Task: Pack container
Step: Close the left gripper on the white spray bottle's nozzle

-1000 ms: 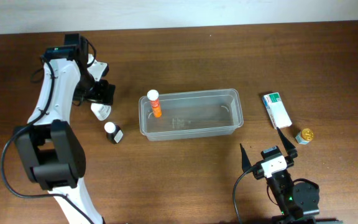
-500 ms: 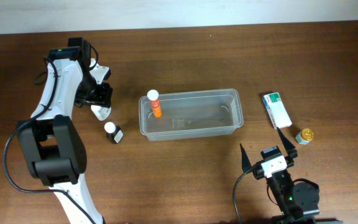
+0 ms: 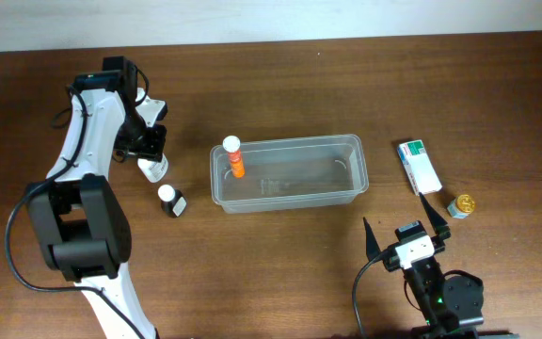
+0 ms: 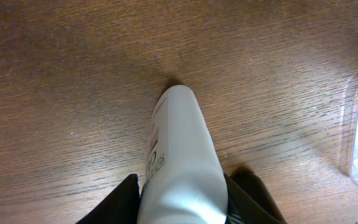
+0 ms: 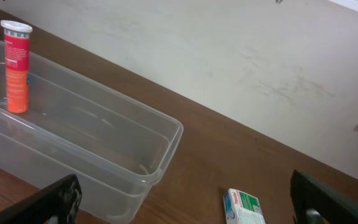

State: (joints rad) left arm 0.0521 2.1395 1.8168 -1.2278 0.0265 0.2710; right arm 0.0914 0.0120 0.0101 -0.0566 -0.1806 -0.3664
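Observation:
The container point(image 3: 293, 142), a clear plastic tub, sits mid-table with an orange tube point(image 3: 234, 156) standing in its left end. Left of it, a white bottle point(image 3: 151, 169) stands on the wood. My left gripper point(image 3: 151, 147) is shut on it. In the left wrist view both black jaws press the sides of the white bottle point(image 4: 182, 155), and the left gripper point(image 4: 182, 200) is low over the table. My right gripper point(image 3: 395, 212) stands open near the front edge, with nothing in it. In the right wrist view the container point(image 5: 165, 126) lies ahead to the left of the right gripper point(image 5: 185, 199).
A small dark bottle with a white label point(image 3: 169, 199) stands just in front of the held one. A white-and-green carton point(image 3: 419, 166) and a small gold-capped jar point(image 3: 461, 204) lie right of the tub. The carton point(image 5: 246, 208) also shows in the right wrist view.
My left gripper has closed from wide open onto the white bottle, and the arm has shifted slightly. The right arm has not moved.

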